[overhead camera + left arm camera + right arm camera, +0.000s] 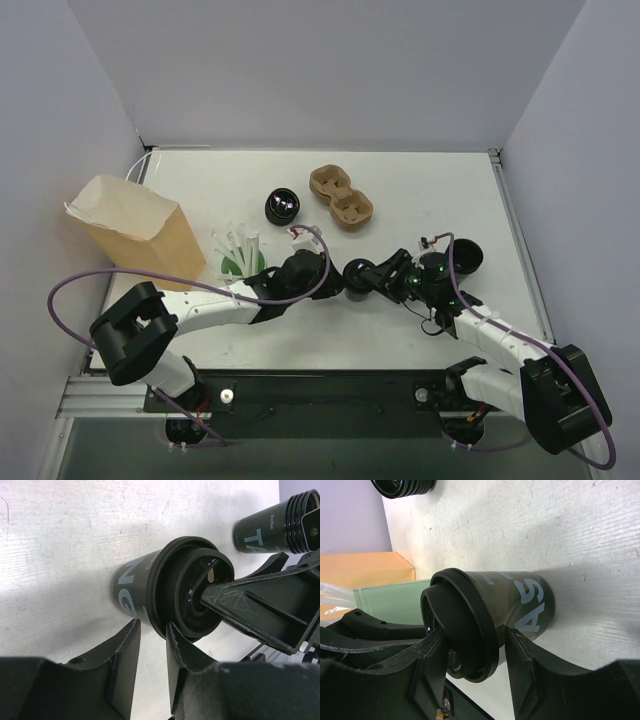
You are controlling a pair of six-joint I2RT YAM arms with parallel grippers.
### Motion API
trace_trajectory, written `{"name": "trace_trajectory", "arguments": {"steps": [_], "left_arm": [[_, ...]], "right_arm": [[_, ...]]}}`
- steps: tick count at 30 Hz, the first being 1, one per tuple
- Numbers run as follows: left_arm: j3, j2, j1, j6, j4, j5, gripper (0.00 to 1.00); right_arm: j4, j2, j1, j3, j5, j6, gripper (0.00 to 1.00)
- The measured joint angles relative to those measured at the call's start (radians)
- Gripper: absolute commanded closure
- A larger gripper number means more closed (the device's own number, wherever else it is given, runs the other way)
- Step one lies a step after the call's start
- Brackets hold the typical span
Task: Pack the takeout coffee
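Observation:
The takeout coffee (356,271), a short black cup with a black lid and pale lettering, stands on the white table between my two grippers. In the right wrist view the takeout coffee (520,605) sits between my fingers. My right gripper (476,631) is shut on it, one finger in the lid's recess and the other against the cup's side under the lid rim. From above, my right gripper (370,276) reaches it from the right. My left gripper (152,627) is narrowly open and empty, its tips just below the lid rim of the takeout coffee (145,582). From above, my left gripper (335,282) is at the cup's left.
A brown paper bag (135,230) stands at the left. A green cup with white straws (240,255) is beside it. A stack of black lids (283,205) and a brown cup carrier (340,195) sit farther back. Another black cup (466,257) stands right of the right gripper.

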State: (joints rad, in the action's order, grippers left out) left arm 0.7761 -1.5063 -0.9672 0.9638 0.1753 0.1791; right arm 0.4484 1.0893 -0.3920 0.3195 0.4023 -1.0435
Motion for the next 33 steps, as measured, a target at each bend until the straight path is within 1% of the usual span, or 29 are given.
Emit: {"name": "trace_trajectory", "arguments": {"steps": [6, 10, 14, 18, 25, 33], "left_arm": [[0.005, 0.009, 0.002, -0.01, -0.036, -0.006, 0.48], [0.006, 0.045, 0.009, -0.037, -0.09, -0.011, 0.43], [0.007, 0.084, 0.025, -0.075, -0.102, -0.04, 0.41], [0.012, 0.082, 0.037, -0.115, -0.09, -0.076, 0.4], [0.019, -0.005, 0.082, -0.152, -0.004, -0.17, 0.39], [0.018, -0.066, 0.119, -0.167, 0.088, -0.23, 0.39]], "right_arm": [[-0.026, -0.046, -0.002, -0.017, -0.01, -0.008, 0.66], [-0.058, -0.069, -0.009, -0.016, -0.01, -0.008, 0.65], [-0.078, -0.075, -0.009, -0.008, -0.013, -0.006, 0.65], [-0.094, -0.073, -0.009, 0.002, -0.014, -0.003, 0.65], [-0.11, -0.039, -0.007, 0.034, -0.026, -0.001, 0.64], [-0.109, -0.014, 0.0, 0.056, -0.055, -0.002, 0.64]]}}
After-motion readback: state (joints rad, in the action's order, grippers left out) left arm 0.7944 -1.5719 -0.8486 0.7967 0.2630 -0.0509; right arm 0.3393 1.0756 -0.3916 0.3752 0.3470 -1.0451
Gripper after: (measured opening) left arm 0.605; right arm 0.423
